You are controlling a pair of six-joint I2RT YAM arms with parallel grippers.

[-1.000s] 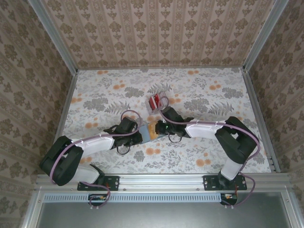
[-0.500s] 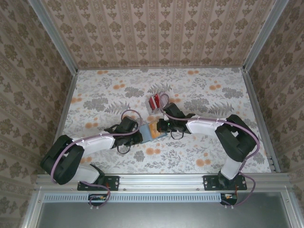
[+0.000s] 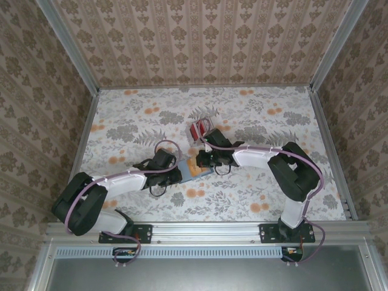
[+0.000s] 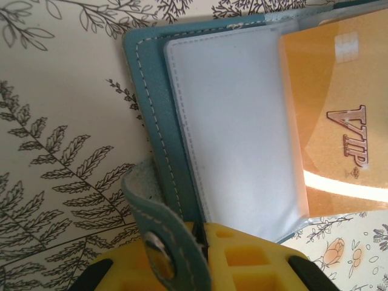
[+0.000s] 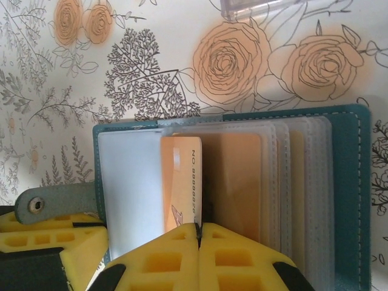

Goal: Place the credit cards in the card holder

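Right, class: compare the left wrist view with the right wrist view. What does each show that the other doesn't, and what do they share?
Left wrist view: gold VIP lettering on an orange card.
Right wrist view: the whole fan of clear sleeves, a printed number on a card, the right pincer closed at the sleeves' near edge, and a clear plastic edge at the top.
Shared: the open card holder, its snap strap, the left pincer gripping the holder's edge, and the floral tablecloth.
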